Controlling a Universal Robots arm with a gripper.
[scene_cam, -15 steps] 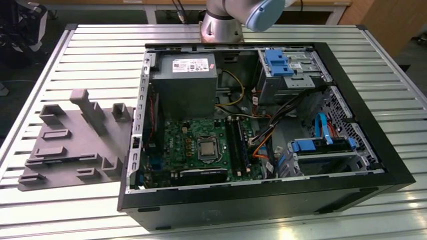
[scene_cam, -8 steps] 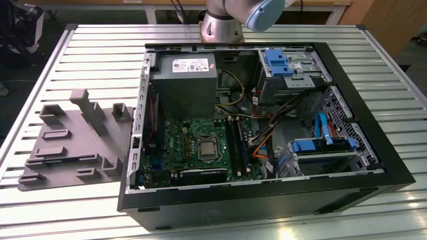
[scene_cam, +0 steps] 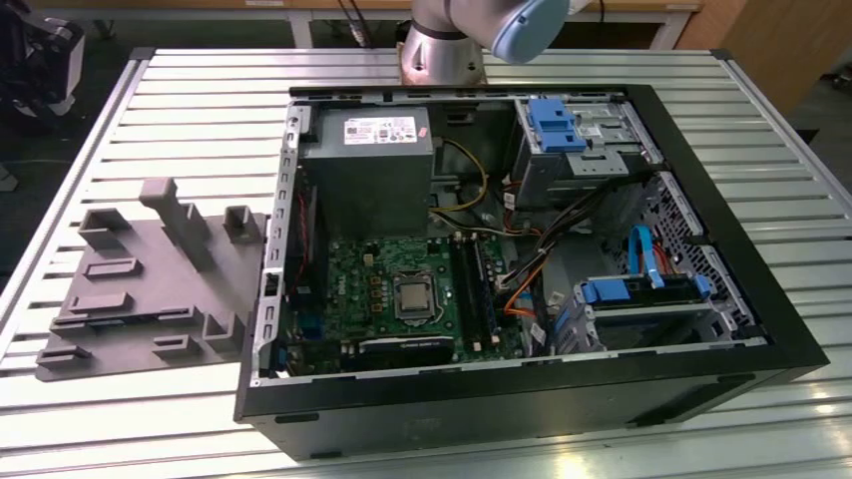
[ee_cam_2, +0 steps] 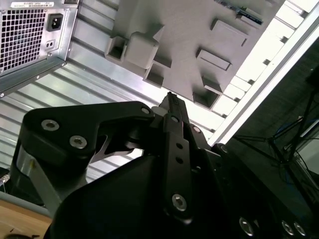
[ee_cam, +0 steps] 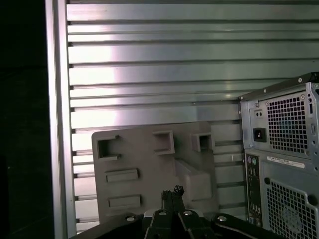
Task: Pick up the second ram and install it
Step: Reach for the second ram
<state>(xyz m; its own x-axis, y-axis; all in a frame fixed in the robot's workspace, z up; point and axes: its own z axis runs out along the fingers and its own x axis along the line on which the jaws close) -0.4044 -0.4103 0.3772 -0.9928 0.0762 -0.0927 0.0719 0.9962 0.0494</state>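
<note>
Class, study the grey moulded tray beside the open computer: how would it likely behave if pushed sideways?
The grey tray would probably slide as one stiff piece, since it looks moulded solid. It lies flat and wide on the slatted table, so tipping seems unlikely. Its base might catch on the table's grooves.

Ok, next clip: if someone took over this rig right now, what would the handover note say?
The pincer looks shut and empty. It is aimed at the tray and clear of it.
What looks like the ram lies at the tray's edge in the second wrist view, not held.
The case lies open beside the tray. Whether its slots hold anything is unclear.
Done: no pick yet. Left: pick and install.
</note>
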